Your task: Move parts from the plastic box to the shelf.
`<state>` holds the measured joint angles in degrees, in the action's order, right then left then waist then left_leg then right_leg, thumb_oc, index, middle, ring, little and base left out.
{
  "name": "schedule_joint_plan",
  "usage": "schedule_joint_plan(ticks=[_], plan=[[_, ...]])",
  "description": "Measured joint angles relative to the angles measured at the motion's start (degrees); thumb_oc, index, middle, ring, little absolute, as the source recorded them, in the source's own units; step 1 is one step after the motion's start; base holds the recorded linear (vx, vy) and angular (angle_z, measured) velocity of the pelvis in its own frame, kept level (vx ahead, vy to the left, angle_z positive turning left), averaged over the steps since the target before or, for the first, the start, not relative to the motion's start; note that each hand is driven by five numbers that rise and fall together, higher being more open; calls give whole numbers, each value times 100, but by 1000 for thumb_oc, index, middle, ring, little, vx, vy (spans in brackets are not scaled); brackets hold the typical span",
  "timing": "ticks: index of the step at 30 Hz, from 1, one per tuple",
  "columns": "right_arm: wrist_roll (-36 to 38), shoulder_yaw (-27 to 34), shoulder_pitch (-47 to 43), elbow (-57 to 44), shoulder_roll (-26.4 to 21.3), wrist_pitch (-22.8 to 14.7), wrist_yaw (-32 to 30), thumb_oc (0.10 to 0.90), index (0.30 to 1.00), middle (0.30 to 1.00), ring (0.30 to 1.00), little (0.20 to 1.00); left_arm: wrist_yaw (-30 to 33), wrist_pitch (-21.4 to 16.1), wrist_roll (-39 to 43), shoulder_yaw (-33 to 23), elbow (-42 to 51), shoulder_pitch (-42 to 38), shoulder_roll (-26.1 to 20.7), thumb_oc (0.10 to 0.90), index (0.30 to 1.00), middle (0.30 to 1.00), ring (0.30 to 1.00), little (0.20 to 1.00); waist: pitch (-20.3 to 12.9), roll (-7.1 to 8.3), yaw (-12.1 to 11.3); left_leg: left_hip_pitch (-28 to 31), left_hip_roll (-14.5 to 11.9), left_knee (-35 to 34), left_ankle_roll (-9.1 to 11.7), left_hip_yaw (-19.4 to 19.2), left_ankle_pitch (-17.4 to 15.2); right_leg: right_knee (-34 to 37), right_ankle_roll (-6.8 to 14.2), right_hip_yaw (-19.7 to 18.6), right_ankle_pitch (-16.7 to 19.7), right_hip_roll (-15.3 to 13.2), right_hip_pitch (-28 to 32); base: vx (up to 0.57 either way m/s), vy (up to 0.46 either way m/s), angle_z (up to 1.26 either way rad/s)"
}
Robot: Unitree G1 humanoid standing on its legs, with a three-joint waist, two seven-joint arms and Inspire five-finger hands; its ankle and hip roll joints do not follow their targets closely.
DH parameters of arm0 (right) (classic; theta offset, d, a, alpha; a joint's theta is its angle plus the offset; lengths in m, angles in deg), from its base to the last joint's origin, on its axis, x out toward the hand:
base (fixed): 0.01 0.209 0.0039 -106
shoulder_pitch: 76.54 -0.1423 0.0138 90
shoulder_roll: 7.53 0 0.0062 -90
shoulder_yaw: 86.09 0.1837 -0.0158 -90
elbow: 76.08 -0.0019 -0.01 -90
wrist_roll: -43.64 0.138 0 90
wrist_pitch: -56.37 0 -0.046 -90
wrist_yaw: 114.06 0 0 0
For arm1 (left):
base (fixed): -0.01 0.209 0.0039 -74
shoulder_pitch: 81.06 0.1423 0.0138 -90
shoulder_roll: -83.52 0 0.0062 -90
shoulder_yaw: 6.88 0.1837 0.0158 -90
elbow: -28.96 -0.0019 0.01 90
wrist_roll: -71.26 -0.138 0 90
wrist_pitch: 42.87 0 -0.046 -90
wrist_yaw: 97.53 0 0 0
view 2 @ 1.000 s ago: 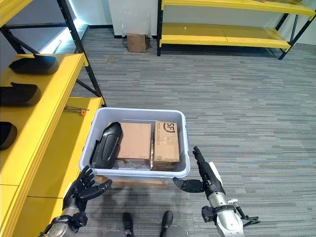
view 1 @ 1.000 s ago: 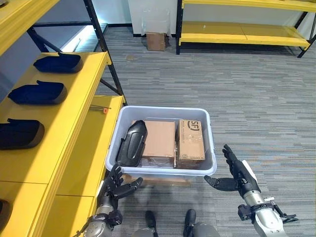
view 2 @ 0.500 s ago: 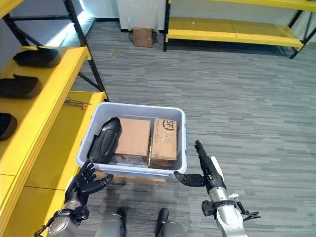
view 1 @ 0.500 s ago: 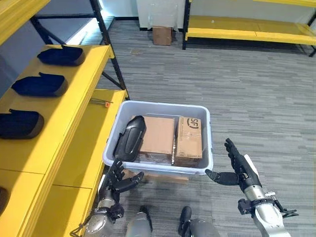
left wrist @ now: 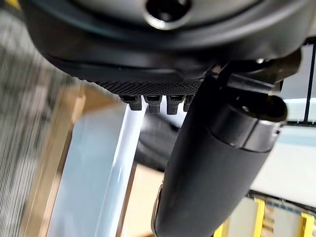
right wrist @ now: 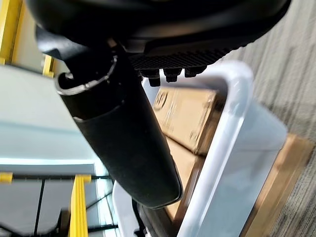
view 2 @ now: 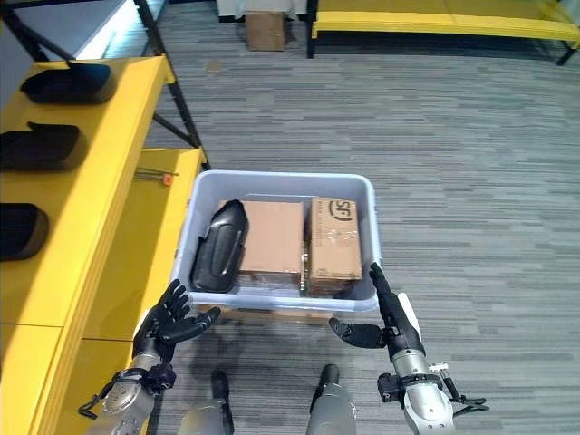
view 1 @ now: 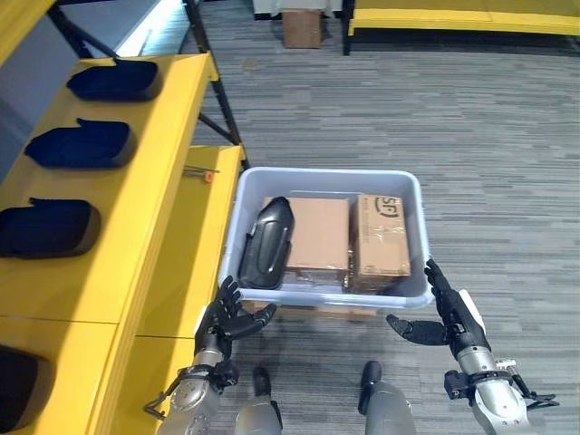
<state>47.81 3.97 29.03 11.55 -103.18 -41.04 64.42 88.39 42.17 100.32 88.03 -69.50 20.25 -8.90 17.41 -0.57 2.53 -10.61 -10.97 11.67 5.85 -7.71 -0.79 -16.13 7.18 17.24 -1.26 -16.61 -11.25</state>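
A pale plastic box [view 1: 410,194] stands on a cardboard box beside the yellow shelf [view 1: 154,181]. Inside it a black moulded part [view 1: 266,243] leans at the left end, next to two cardboard boxes [view 1: 313,234]. Four similar dark parts [view 1: 80,145] lie in a row on the shelf's top board. My left hand [view 1: 225,317] hovers open just below the box's near left corner. My right hand [view 1: 451,314] is open too, by the near right corner, thumb pointing inward. The box wall [right wrist: 217,143] rises just past the right hand's thumb; the left wrist view also has the box rim [left wrist: 116,163] close.
A small orange-tipped tool [view 1: 200,173] lies on the lower shelf board beside the box. A second yellow rack [view 2: 435,18] and a small cardboard carton [view 2: 265,29] stand far across the grey carpet. Open floor lies to the right of the box.
The whole picture has shifted: the camera moved closer and leftward. Both hands now sit nearer the box's near corners, still open.
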Motion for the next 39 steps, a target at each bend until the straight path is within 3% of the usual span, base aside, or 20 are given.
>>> schedule_joint_plan(ticks=[7,10,14,16,21,23,24,25,27,33,37,39], plan=[[-512,32,-443,-199,-220,-20,-56,900,1000,1000,1000,1000,-17,-9,0,-54,52,10,-200,900,1000,1000,1000,1000,82,256,-15,-215,0,324,-62,-90,-211,361,45,-80,232,29,28,27,83,-8],[-874,159,-541,-570,-905,-90,-112,900,1000,1000,1000,1000,-38,-9,-1,-52,123,19,-206,900,1000,1000,1000,1000,113,336,-15,-321,-21,371,-73,-64,-229,555,54,-39,350,50,52,0,2,1],[-1105,287,-929,-778,-1469,-201,-267,900,1000,1000,1000,1000,-110,-13,3,-50,182,90,-274,900,1000,1000,1000,1000,164,434,-108,-399,-66,388,-68,-16,-225,619,37,51,387,95,70,-2,-18,5],[-1290,285,-1103,-905,-2264,-239,-269,900,1000,1000,1000,1000,-188,-20,13,-51,236,96,-317,900,1000,1000,1000,1000,174,448,-142,-569,-73,366,-93,138,-209,680,24,200,388,125,68,12,-44,31],[-1543,256,-1752,-1057,-2963,-305,-213,900,1000,1000,1000,1000,-214,-17,229,-64,239,175,-357,900,1000,1000,1000,1000,240,528,-345,-663,-75,152,-19,317,5,798,9,410,422,189,52,-7,-53,19],[-1550,-51,-2257,-1087,-3526,-366,-196,900,1000,1000,1000,1000,-249,-15,236,-23,242,149,-391,900,1000,1000,1000,1000,279,538,-446,-776,-69,64,13,406,106,823,-2,533,442,206,-33,23,-67,21],[-1578,-106,-2369,-1089,-3579,-382,-177,900,1000,1000,1000,1000,-272,-15,241,-24,244,148,-391,900,1000,1000,1000,1000,290,535,-514,-798,-65,36,6,443,126,825,-4,575,439,208,-32,-15,-72,24],[-1704,-499,-2807,-1080,-4058,-359,-167,900,1000,1000,1000,1000,-283,-22,298,-3,271,128,-424,900,1000,1000,1000,1000,348,524,-563,-852,-56,-7,25,503,166,847,-5,639,432,224,-48,-11,-36,22],[-1904,-883,-3307,-1080,-4559,-471,-57,900,1000,1000,1000,1000,-318,-17,433,74,344,81,-561,900,1000,1000,1000,1000,456,528,-650,-880,-39,-146,25,542,269,877,-7,733,437,212,-62,51,-74,22],[-2350,-2153,-4822,-868,-5005,-488,4,900,1000,1000,1000,1000,-281,-54,461,51,604,-3,-742,900,1000,1000,1000,1000,750,530,-1048,-1090,19,-198,33,681,337,900,-1,894,430,217,-178,-14,-51,14],[-2664,-2561,-5275,-806,-5118,-485,64,900,1000,1000,1000,1000,-240,-74,473,-9,647,-98,-780,900,1000,1000,1000,1000,941,523,-1163,-1225,50,-199,34,781,369,895,-1,996,429,192,-224,-3,-43,13],[-2876,-3044,-5751,-806,-5326,-490,97,900,1000,1000,1000,1000,-237,-106,592,-57,694,-131,-788,900,1000,1000,1000,1000,1096,515,-1201,-1258,74,-205,31,800,379,896,0,1012,428,183,-251,-1,-50,8]])
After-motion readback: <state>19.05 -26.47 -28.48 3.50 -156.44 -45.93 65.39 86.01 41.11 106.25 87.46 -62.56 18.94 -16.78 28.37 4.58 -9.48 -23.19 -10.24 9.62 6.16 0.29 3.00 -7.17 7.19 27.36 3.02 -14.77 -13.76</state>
